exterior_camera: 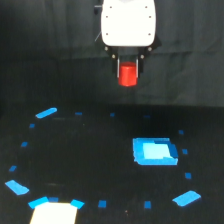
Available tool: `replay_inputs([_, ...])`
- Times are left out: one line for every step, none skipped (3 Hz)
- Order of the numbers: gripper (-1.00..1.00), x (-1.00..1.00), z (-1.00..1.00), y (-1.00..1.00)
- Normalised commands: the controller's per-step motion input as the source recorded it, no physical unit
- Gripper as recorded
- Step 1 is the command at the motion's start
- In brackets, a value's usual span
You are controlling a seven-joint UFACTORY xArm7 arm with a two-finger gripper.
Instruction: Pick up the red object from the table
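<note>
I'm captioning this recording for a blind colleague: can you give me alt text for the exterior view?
A white robot arm's tool holds the red object in the air, well above the black table. The table is dotted with small blue tape marks, with a larger blue square patch toward the exterior view's right and a pale rectangle at the bottom edge.

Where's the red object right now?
In the exterior view, the red object sits top centre, held in the tool under the white arm head, above the table.
</note>
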Motion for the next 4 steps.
replay_inputs([-1.00,-0.18,0.71,-0.40])
replay_inputs([-1.00,-0.42,1.00,-0.35])
replay_inputs([-1.00,0.22,0.59,-0.02])
replay_inputs([-1.00,0.03,0.69,-0.22])
